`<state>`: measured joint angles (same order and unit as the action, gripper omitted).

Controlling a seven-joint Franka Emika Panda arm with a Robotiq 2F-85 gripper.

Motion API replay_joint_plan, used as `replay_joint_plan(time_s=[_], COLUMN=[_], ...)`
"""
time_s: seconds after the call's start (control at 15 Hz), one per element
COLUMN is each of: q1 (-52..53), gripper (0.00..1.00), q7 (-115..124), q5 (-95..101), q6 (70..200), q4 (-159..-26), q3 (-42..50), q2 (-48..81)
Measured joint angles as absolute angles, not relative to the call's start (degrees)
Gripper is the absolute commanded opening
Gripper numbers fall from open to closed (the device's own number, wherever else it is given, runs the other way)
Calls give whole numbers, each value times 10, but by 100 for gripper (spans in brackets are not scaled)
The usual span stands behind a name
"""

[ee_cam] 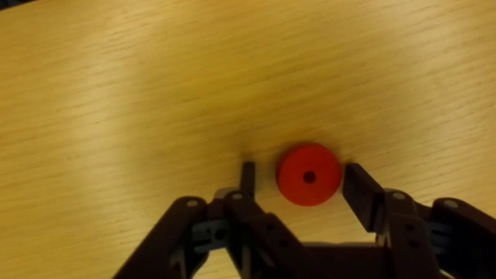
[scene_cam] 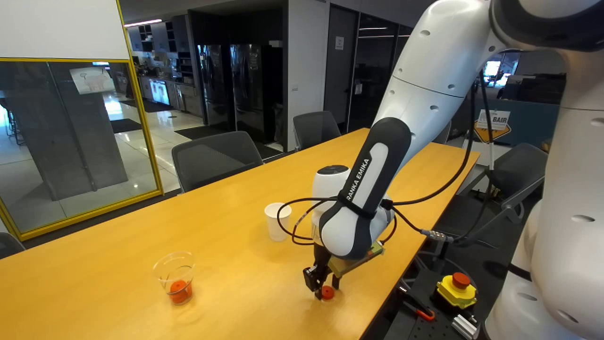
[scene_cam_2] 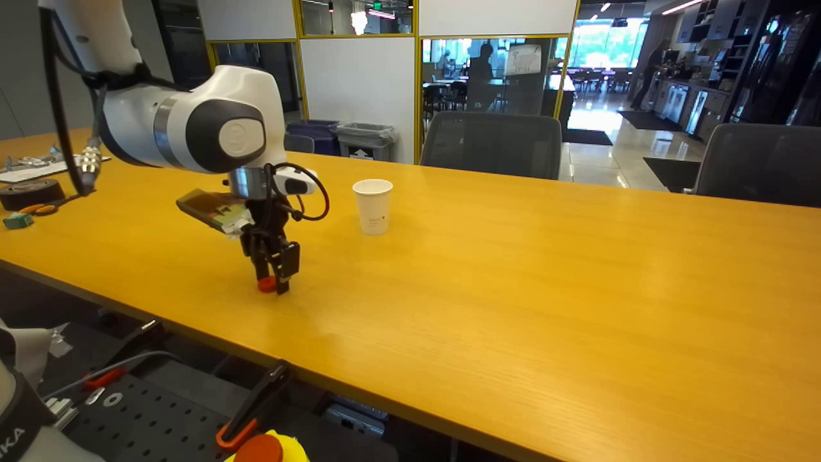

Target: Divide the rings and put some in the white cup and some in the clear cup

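Note:
A single red ring [ee_cam: 309,174] with a small dark hole lies flat on the table between the fingers of my gripper [ee_cam: 299,172]. The right finger [ee_cam: 362,197] is right beside it, while wood shows between the ring and the left finger [ee_cam: 248,178]. In both exterior views the gripper [scene_cam: 327,291] points down at the tabletop around the red ring [scene_cam_2: 267,284]. The white cup [scene_cam_2: 373,208] stands upright, farther back on the table. The clear cup [scene_cam: 165,273] appears in an exterior view, upright, with red rings [scene_cam: 179,291] inside; their number is unclear.
The wooden table [scene_cam: 226,245] has its edge close to the ring on the robot's side. A red button on a yellow base [scene_cam: 456,290] sits by the robot's mount. Black tape [scene_cam_2: 31,192] and a small green block [scene_cam_2: 18,221] lie at the table's far end.

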<state>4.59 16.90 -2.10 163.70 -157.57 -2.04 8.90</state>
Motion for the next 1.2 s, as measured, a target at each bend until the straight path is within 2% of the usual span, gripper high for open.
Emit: replay_joint_plan(time_s=[0.13, 0.2, 0.8, 1.2], q1=[46, 46, 59, 84], gripper=[17, 20, 20, 20], q7=[169, 169, 178, 224], q5=[-21, -21, 2, 48], q6=[1637, 1636, 1616, 1508], q4=[-1576, -1576, -1559, -1443], q3=[-20, -20, -21, -61], q2=[85, 83, 43, 7])
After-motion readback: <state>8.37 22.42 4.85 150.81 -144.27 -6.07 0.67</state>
